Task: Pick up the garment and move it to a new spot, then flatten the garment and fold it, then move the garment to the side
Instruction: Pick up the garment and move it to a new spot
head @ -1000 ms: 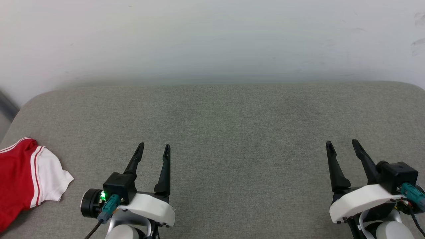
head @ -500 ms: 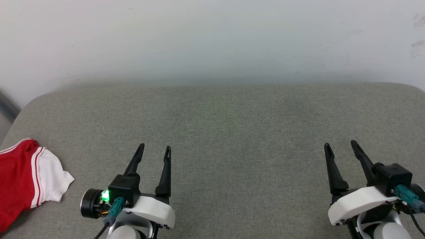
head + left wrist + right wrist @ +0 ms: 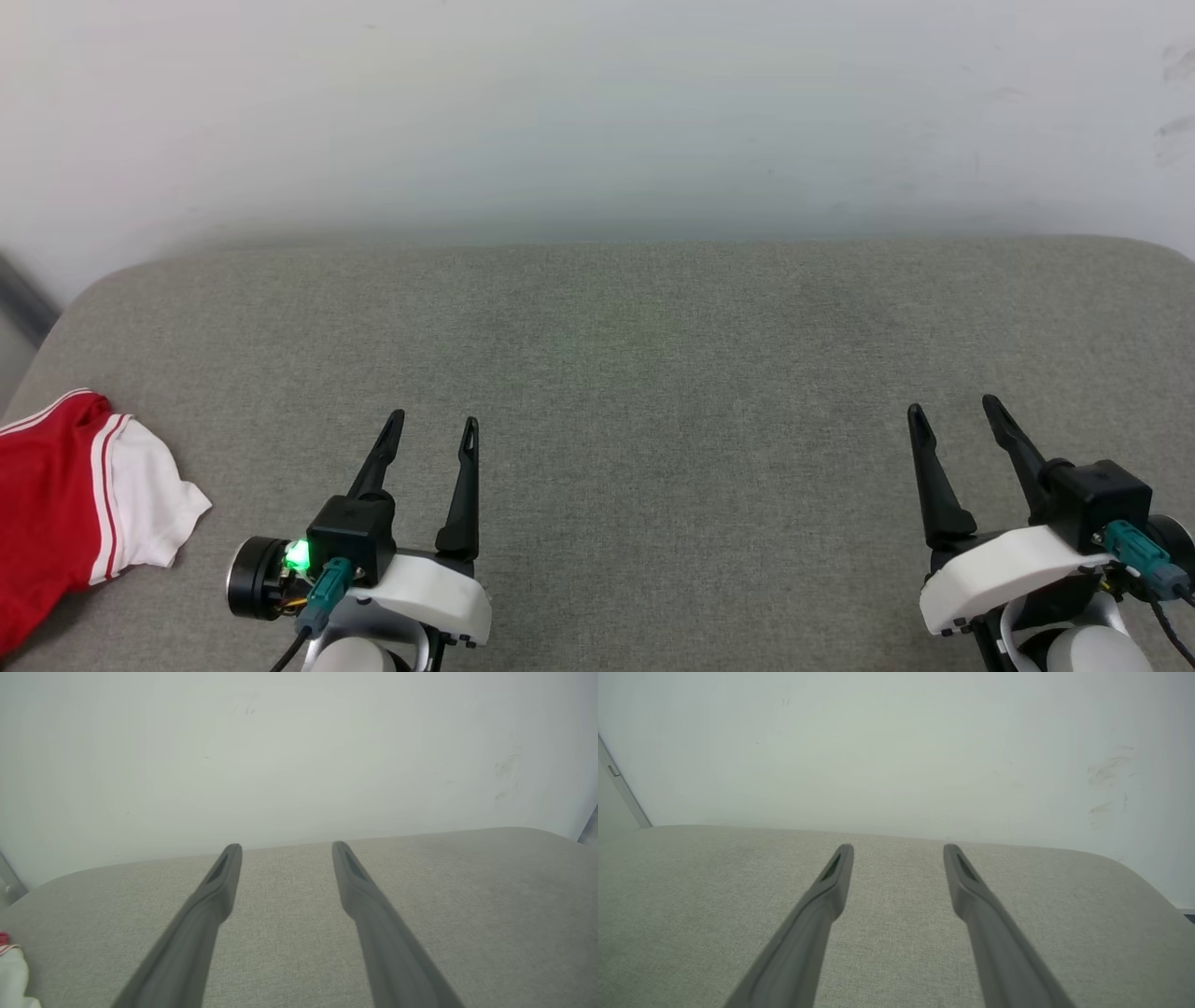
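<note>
Garment (image 3: 47, 495): one, far left. Left claw (image 3: 433, 418) and right claw (image 3: 951, 404): two, spread.

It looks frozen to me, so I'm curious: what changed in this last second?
Barely. The view dipped slightly; the right end effector edged a little left, the left end effector twisted slightly at its wrist. Both stay open and empty; the garment lies untouched on the grey cushion.

Red jersey garment (image 3: 42, 504) with a short white sleeve and red-white stripe trim, lying rumpled on the grey padded surface (image 3: 653, 373) at the near left, sleeve pointing right, partly cut off by the frame edge.
</note>
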`<state>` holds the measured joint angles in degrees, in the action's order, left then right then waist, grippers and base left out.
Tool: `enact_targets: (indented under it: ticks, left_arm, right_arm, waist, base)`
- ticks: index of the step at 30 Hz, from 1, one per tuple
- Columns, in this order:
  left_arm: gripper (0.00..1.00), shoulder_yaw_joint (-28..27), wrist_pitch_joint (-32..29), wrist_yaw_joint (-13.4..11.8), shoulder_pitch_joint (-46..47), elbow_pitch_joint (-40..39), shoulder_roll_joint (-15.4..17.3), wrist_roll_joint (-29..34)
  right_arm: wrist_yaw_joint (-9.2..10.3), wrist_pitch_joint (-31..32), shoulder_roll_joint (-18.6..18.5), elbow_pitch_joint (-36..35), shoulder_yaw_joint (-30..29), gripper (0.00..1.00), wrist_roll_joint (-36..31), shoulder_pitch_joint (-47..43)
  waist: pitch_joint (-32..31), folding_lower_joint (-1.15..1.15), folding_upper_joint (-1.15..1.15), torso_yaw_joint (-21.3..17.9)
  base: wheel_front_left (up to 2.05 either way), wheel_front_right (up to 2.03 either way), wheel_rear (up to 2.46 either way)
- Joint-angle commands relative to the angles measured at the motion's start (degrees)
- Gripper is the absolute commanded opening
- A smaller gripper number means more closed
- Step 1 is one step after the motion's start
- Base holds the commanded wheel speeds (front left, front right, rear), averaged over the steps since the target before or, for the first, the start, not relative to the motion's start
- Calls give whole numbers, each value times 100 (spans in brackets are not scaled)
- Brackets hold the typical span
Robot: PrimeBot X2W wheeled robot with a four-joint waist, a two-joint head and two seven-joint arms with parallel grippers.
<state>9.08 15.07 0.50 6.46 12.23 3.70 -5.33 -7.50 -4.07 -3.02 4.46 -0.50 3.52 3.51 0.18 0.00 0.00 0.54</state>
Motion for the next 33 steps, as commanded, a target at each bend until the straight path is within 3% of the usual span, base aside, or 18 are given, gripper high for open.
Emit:
enact_targets:
  ticks: [1,10,26,33]
  left_arm:
    - [100,-16,15,1,77,12,0,-34]
    - [100,-122,15,-4,147,127,-21,-128]
    - [100,-526,14,-113,244,333,-23,-374]
    - [100,-663,15,-98,190,314,-8,-356]
  right_arm:
    - [2,-8,21,14,0,100,9,38]
    - [2,-11,20,-18,27,100,84,17]
    - [2,90,18,-225,378,100,72,132]
    - [2,155,17,-344,547,100,42,171]
  waist:
    - [-3,0,0,9]
    - [10,0,0,292]
    - [100,0,0,1724]
    - [108,0,0,2174]
  base:
    - [0,0,0]
    - [0,0,0]
    - [0,0,0]
    - [0,0,0]
